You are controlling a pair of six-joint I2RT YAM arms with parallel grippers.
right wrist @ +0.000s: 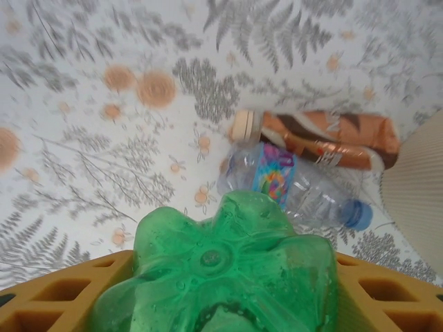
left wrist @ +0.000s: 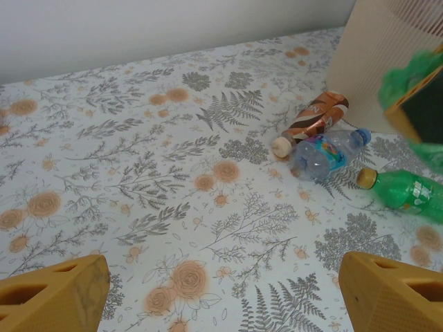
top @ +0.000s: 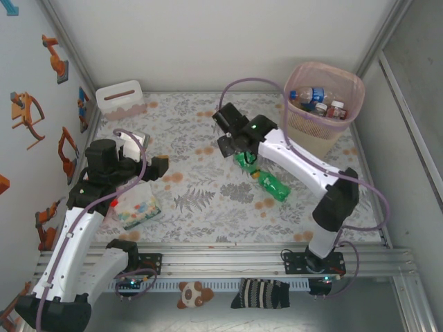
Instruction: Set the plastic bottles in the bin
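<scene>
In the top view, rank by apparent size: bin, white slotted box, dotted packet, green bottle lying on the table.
1. bin
2. white slotted box and dotted packet: about alike, left unranked
3. green bottle lying on the table

One bin (top: 315, 131), at least two bottles inside (top: 308, 95); four more outside: one green bottle (right wrist: 221, 277) in my right gripper (top: 240, 158), one brown bottle (left wrist: 315, 117), one clear bottle (left wrist: 322, 153), a second green bottle (left wrist: 408, 192); one white box (top: 121, 100); one dotted packet (top: 138, 207).
</scene>
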